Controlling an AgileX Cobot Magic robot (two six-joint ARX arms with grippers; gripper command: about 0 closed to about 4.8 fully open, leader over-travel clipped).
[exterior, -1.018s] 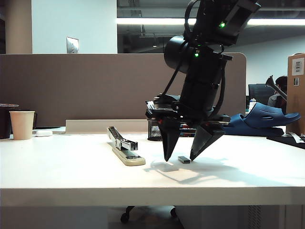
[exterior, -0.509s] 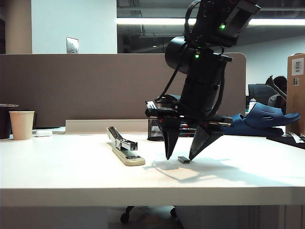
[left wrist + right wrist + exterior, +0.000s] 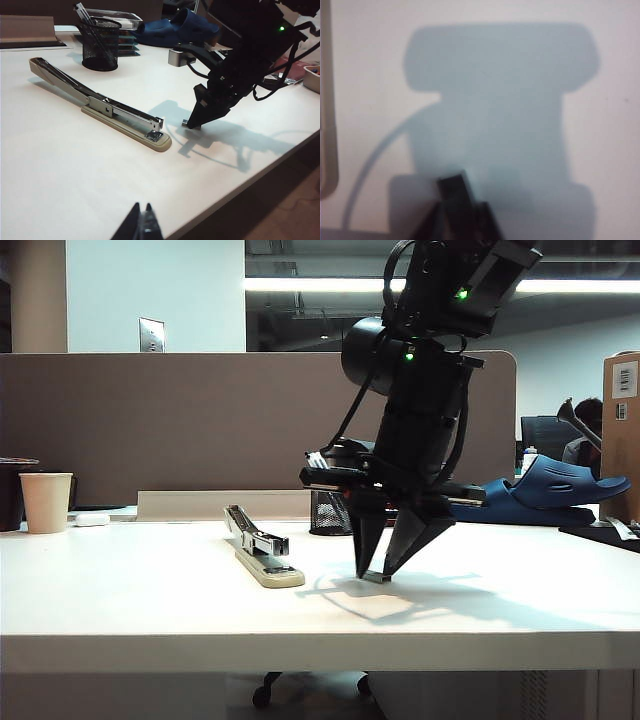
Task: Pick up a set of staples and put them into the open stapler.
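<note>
Right gripper (image 3: pixel 377 575) now closing on set of staples (image 3: pixel 376 578), left gripper (image 3: pixel 141 226) shut, white table (image 3: pixel 150 600)

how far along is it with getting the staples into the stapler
Early. The stapler already lies open on the table. The right gripper has its fingertips down around the set of staples, not yet lifted. The left gripper waits aside. Lifting, carrying and loading remain.

Right wrist view blurred, right gripper (image 3: pixel 462 210) fingertips cut off at frame edge, set of staples (image 3: pixel 376 577) mostly hidden between them, left gripper (image 3: pixel 141 225) tips only.
</note>
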